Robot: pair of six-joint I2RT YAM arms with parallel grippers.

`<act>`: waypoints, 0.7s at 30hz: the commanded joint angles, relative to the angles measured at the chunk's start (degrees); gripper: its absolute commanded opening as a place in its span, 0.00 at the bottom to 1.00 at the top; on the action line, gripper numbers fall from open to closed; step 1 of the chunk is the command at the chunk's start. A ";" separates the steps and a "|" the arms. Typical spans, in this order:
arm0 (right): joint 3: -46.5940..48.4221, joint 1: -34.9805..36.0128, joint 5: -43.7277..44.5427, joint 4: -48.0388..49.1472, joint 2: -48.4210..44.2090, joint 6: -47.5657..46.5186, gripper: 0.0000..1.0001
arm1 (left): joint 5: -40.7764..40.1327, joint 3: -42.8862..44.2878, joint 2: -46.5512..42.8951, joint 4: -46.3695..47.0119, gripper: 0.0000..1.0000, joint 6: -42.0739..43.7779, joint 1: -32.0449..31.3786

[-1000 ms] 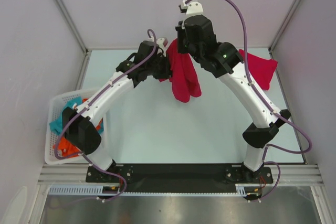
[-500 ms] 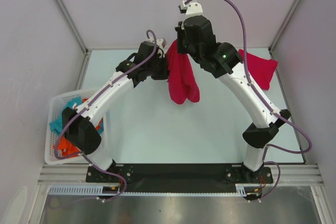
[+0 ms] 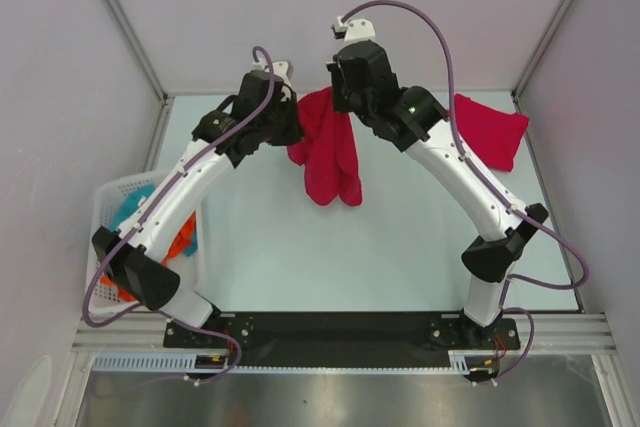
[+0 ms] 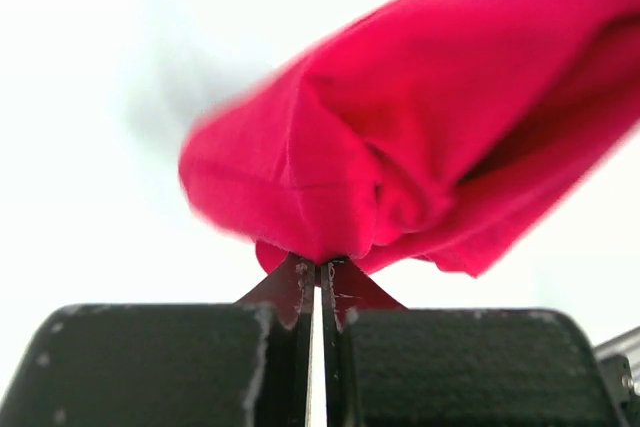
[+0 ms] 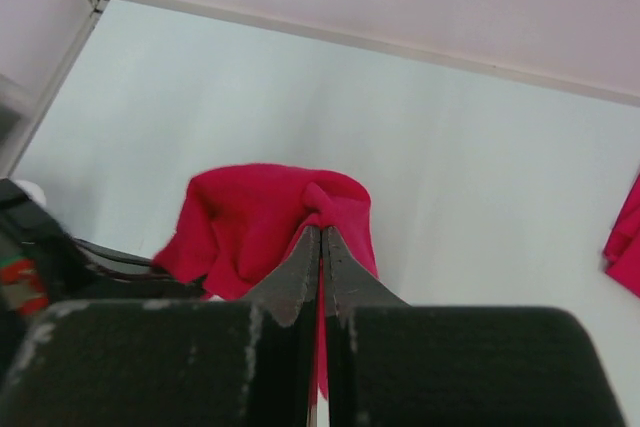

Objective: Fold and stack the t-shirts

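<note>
One crimson-red t-shirt (image 3: pixel 330 159) hangs bunched and crumpled over the far middle of the table (image 3: pixel 300 247). Its upper part is pinched between my left gripper (image 4: pixel 320 269) and my right gripper (image 5: pixel 321 235), both closed tight on the cloth, and its lower part droops in loose folds. The second red t-shirt (image 3: pixel 492 127) lies folded flat on the table near the far right corner, well apart from the first one
</note>
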 commanded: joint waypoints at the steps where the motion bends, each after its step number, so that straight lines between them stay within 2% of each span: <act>1: -2.93 -0.38 0.58 3.97 -1.55 1.91 0.00 | -4.11 5.76 -2.73 -2.76 0.00 1.81 0.63; 8: -13.73 -1.00 -1.87 6.16 -2.34 5.25 0.00 | -5.17 10.59 -3.78 -6.19 0.00 2.25 0.98; 10: -16.45 -1.09 -2.23 6.86 -2.43 5.69 0.07 | -5.35 11.82 -3.70 -6.72 0.00 2.43 1.07; 11: -17.08 -1.09 -2.58 7.13 -2.34 5.78 0.21 | -5.35 12.26 -3.61 -7.42 0.00 2.43 1.07; 12: -17.52 -1.17 -2.67 7.13 -2.25 6.13 0.28 | -5.52 12.70 -3.44 -7.69 0.00 2.51 1.07; 14: -18.49 -1.26 -2.93 7.31 -2.07 6.48 0.38 | -5.61 13.76 -3.17 -8.21 0.00 2.69 1.07; 21: -20.95 -1.18 -3.37 8.45 -3.39 7.98 0.47 | -6.14 17.18 -2.03 -9.71 0.00 2.95 1.60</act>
